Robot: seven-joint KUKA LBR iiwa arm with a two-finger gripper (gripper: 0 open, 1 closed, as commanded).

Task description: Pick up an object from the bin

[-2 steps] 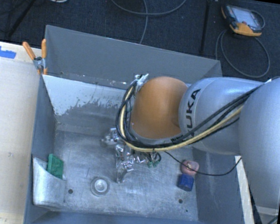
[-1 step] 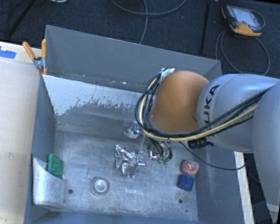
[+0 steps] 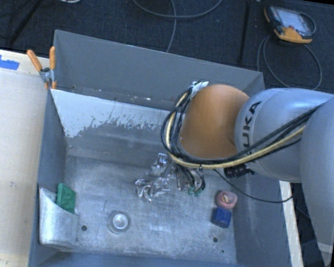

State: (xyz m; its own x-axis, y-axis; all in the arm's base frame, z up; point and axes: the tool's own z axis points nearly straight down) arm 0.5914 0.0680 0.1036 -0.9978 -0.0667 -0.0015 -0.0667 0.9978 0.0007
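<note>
1. Orange wrist cover of the grey arm is seen highest, looped with black and yellow cables, reaching in from the right
2. Metal gripper is seen low, close to the floor near the middle of the grey metal bin; whether it is spread or pressed together cannot be told, and nothing is seen pinched in it
3. A crumpled shiny object is made out on the floor right at the gripper, on its left side
4. Farther candidates are noted to its right: a small pink round lump and a small blue cube, just beside each other, near the right wall
5. A clear round disc is lying apart toward the front; a green folded piece is resting against a pale grey sheet in the front-left corner
6. Risk: an empty grasp is possible if closing is done here, since the crumpled object may not be lined up below
7. Risk: the lump and cube could be shoved against the wall by a sideways approach; the flat disc could be slid rather than lifted
</note>
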